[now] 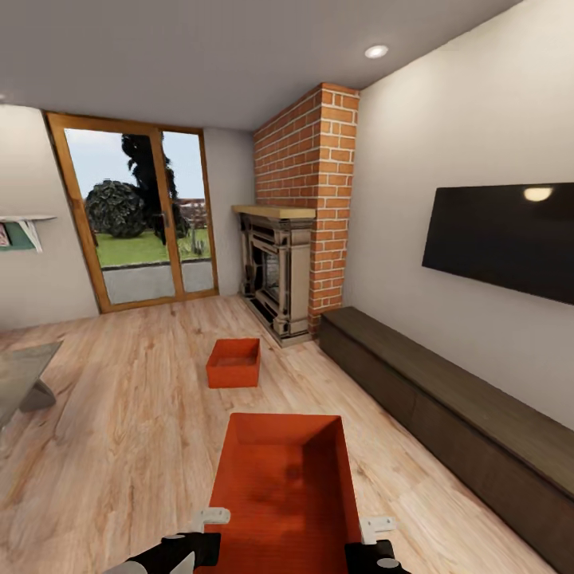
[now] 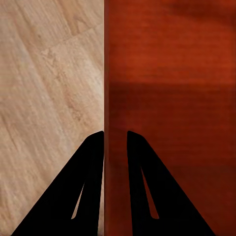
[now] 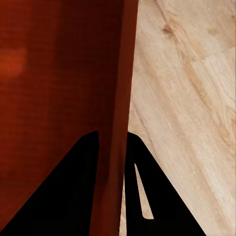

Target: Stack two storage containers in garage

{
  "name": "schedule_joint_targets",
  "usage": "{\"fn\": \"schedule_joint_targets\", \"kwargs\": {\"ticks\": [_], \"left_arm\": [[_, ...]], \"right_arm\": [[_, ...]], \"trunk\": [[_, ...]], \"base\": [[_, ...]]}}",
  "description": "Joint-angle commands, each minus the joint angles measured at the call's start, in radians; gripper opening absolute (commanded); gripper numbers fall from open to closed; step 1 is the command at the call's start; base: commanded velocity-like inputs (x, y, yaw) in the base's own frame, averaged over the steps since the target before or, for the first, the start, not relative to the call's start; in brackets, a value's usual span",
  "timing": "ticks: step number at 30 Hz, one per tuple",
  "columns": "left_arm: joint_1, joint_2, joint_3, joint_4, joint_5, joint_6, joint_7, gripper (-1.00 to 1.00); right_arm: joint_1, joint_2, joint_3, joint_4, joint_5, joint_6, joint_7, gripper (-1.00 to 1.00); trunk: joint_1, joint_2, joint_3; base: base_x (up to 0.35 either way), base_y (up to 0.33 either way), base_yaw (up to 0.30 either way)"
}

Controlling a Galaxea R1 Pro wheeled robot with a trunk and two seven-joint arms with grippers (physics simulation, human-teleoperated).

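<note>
In the living room, one orange-red storage container sits close in front of me, open top up. My left gripper straddles its left wall, one finger outside and one inside. On the opposite wall my right gripper is open, the wall between its fingers with a gap on the inner side. The second storage container rests on the light wood floor farther ahead, near the fireplace. I cannot tell whether the near bin is off the floor.
A red brick fireplace stands ahead, with glass doors to its left. Along the right wall runs a long dark low cabinet under a black TV. A grey table edge juts in at left.
</note>
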Motion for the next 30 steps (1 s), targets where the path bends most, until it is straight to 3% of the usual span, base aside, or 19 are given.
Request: {"fn": "schedule_joint_targets", "kwargs": {"ticks": [1,30], "left_arm": [[-0.001,0.0,0.002,-0.001,-0.008,0.005,0.011,-1.0],[-0.001,0.001,0.002,-0.001,-0.008,0.005,0.011,-1.0]], "right_arm": [[-0.001,-0.006,0.008,0.002,-0.018,-0.006,-0.015,-1.0],[-0.001,-0.005,0.008,0.002,-0.018,-0.006,-0.015,-1.0]], "trunk": [[0.0,-0.001,-0.001],[0.0,-0.001,-0.001]], "base": [[0.0,0.0,0.269],[0.0,0.0,0.269]]}}
